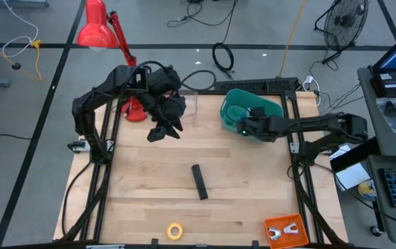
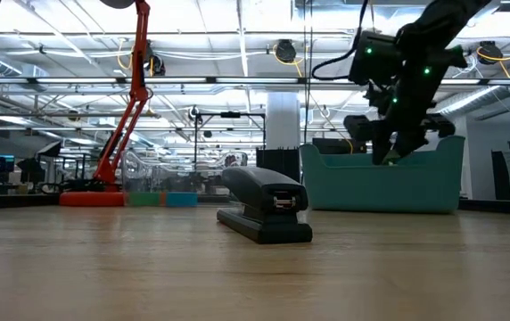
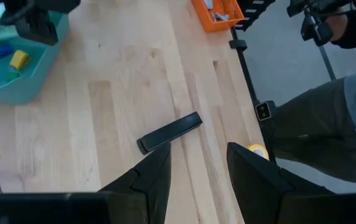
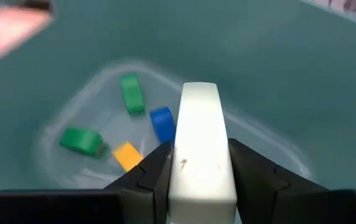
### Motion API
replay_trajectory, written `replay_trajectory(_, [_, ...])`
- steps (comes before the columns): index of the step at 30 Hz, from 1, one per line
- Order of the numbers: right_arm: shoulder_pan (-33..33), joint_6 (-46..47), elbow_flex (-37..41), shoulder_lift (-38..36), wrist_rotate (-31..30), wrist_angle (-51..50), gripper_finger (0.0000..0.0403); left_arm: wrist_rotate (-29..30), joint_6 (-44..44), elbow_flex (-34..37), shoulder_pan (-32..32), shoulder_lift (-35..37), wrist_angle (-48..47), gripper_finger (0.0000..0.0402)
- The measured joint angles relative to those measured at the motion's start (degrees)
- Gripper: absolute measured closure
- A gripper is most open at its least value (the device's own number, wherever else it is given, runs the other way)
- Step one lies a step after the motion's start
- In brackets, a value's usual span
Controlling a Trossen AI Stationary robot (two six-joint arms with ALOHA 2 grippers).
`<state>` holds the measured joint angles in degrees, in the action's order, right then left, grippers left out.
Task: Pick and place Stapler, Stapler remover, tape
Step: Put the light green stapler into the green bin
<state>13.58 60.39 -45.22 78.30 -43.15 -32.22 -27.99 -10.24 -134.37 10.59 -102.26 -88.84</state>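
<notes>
Holding a white thing (image 4: 201,146) between its fingers over the bin (image 1: 234,100), the right gripper (image 1: 243,126) should let go gently; left fingers (image 3: 155,177) wait apart.

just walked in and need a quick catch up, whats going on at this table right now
The right gripper is over the teal bin, shut on a white object and holding it above the small coloured blocks inside. The left gripper hangs open above the table's far side, holding nothing. The black stapler lies untouched mid-table, a yellow tape roll sits near the front edge, and an orange tray is at the front right corner.
</notes>
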Motion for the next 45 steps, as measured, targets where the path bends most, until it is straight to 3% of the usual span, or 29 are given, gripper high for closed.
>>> replay_trajectory(45, [-1.7,5.0,0.0,7.8,1.4,4.6,0.028,-0.3,0.4,0.0,0.0,0.0,0.4,0.0245])
